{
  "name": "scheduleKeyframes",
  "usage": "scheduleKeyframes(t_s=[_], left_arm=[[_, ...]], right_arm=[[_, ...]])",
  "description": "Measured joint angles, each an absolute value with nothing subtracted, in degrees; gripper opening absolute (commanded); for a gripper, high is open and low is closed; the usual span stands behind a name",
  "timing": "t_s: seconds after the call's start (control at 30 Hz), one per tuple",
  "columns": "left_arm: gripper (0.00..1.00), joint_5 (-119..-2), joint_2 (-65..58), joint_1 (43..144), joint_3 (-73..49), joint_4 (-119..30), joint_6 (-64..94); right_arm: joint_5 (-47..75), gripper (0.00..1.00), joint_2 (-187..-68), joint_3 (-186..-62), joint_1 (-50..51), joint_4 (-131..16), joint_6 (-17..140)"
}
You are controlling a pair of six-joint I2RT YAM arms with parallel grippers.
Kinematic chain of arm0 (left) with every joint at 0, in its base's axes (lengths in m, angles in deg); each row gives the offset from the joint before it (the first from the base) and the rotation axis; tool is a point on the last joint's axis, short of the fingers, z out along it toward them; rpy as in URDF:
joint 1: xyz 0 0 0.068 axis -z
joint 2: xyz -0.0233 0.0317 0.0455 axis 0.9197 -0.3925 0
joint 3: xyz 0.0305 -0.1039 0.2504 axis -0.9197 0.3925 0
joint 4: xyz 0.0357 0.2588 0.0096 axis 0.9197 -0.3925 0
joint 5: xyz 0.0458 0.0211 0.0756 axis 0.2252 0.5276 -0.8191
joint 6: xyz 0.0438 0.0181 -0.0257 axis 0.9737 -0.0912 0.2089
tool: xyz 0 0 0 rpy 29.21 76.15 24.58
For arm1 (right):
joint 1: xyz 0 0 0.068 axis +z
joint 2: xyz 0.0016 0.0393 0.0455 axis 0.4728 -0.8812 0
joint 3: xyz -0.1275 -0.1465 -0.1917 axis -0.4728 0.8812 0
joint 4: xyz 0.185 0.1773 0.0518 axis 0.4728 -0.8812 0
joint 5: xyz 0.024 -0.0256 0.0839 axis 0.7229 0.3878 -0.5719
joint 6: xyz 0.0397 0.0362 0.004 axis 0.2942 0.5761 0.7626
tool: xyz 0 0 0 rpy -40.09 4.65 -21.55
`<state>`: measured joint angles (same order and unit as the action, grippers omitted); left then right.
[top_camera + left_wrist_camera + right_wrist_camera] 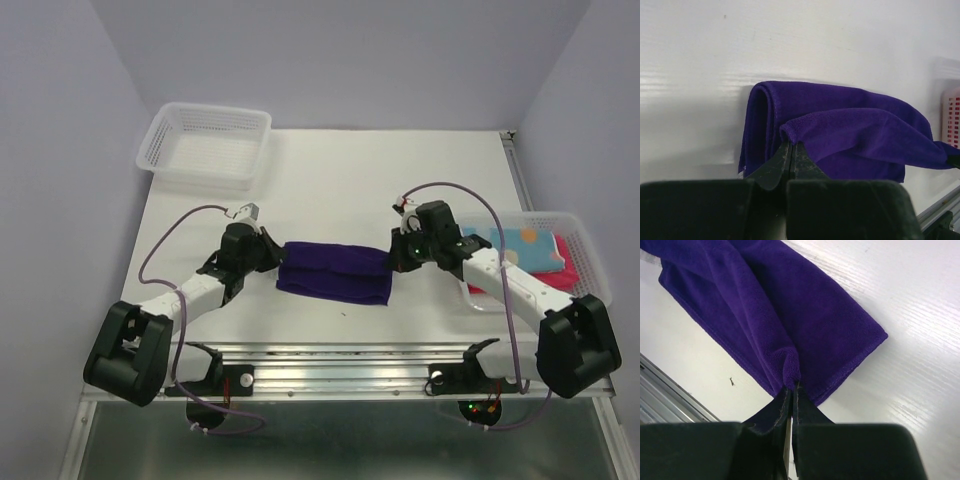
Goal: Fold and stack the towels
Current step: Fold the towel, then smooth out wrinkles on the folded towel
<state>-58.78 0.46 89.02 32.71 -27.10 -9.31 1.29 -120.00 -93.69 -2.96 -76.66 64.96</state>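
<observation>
Purple towel point(335, 272) is held partly raised mid-table point(340, 190). Left claw point(278, 257) is clamped on one end, right claw point(397, 260) on the other. Soft, light and floppy; hemmed corners likely give the best grip.

No readable text, label, brand, number or sign is showing anywhere: not on the dark purple cloth towel point(335, 272), the white plastic mesh baskets point(200, 180), or the white worktop point(340, 190).

One camera looks steeply down from behind the near edge over the whole white counter point(340, 180); each wrist camera peers closely along its black fingers point(781, 162) at the shared dark purple towel point(335, 272).
</observation>
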Motion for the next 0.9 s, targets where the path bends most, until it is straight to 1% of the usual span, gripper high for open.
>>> scheduleKeyframes(t_s=[0.2,0.27,0.37,0.6,0.63,0.67,0.7,0.73,0.77,0.8,0.83,0.87,0.9], left_arm=[[0.0,-59.26,2.12,89.02,36.4,-26.66,-10.93],[0.0,-59.48,3.52,89.04,37.34,-26.57,-11.24],[0.0,-59.7,4.09,89.04,37.61,-26.33,-11.5],[0.01,-59.39,1.84,89.04,38.02,-26.49,-12.42],[0.13,-59.39,1.78,89.04,38.26,-26.92,-12.86],[0.2,-59.41,1.95,89.04,38.39,-27.32,-13.07],[0.25,-59.61,2.34,89.04,38.66,-27.93,-13.69],[0.41,-59.78,2.89,89.04,38.87,-28.65,-13.82],[0.48,-60.13,4.22,89.04,39.09,-30.35,-14.45],[0.52,-60.5,5.86,89.04,39.51,-31.49,-14.84],[0.64,-60.72,7.28,89.02,39.84,-32.39,-15.13],[0.9,-61.36,9.99,89.04,40.4,-34.35,-15.76],[0.97,-61.93,13.16,89.06,41.02,-36.15,-16.13]], right_arm=[[2.54,0.01,-116.81,-91.13,-2.96,-76.62,66.4],[2.49,0.03,-116.26,-90.61,-2.96,-76.53,66.8],[1.81,0.04,-116.2,-89.88,-2.94,-75.59,67.26],[1.53,0.1,-116.72,-85.34,-2.06,-73.34,70.93],[1.53,0.12,-116.68,-84.7,-1.87,-72.92,71.63],[1.51,0.24,-116.5,-83.37,-1.47,-72.07,72.79],[1.46,0.31,-116.28,-82.45,-1.21,-71.55,73.49],[1.27,0.41,-115.61,-80.38,-0.8,-70.8,74.8],[1.09,0.54,-114.97,-79.2,-0.51,-70.72,75.74],[0.9,0.56,-113.99,-77.73,-0.29,-70.65,76.87],[0.61,0.58,-113.2,-76.77,-0.16,-70.65,78.01],[0.13,0.62,-111.56,-75.18,0.04,-70.41,79.3],[-0.22,0.69,-110.16,-74.06,0.06,-70.26,80.26]])
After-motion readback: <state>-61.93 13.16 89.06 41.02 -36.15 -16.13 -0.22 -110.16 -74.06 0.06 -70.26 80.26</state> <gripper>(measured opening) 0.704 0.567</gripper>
